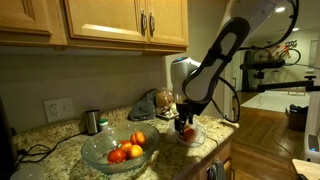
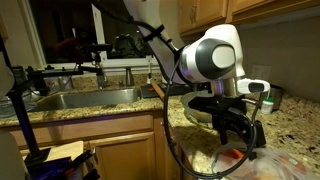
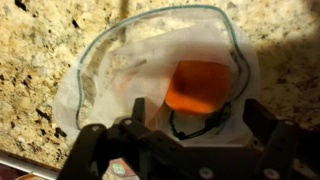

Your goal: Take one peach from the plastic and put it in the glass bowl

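Wrist view gives us the plastic (image 3: 110,75) lying open on the speckled granite surface (image 3: 40,40), its mouth edged by a thin teal line. Inside it, toward the right, we see the peach (image 3: 200,85), orange and glossy, resting on the wrinkled film. The jaws come in from the bottom edge of this view and stand spread wide, one dark finger (image 3: 92,150) at the lower left of the bag and its partner at the lower right. The peach lies beyond them, not pinched. We cannot tell whether the fingertips touch the film.

In an exterior view the arm (image 1: 222,48) slants down from the upper right, and the jaws hang just over the plastic (image 1: 193,140), where a red-orange spot marks the peach (image 1: 188,132). Near it on the same surface sits the glass bowl (image 1: 95,150), wide and clear, with other peaches (image 1: 133,150) already in it. A small steel cup (image 1: 92,122) stands behind the bowl, near the wall, under wooden cabinets (image 1: 110,20).

In an exterior view we see the arm's big white joint (image 2: 210,55) above the plastic (image 2: 280,165), with a steel sink (image 2: 85,98) well apart.
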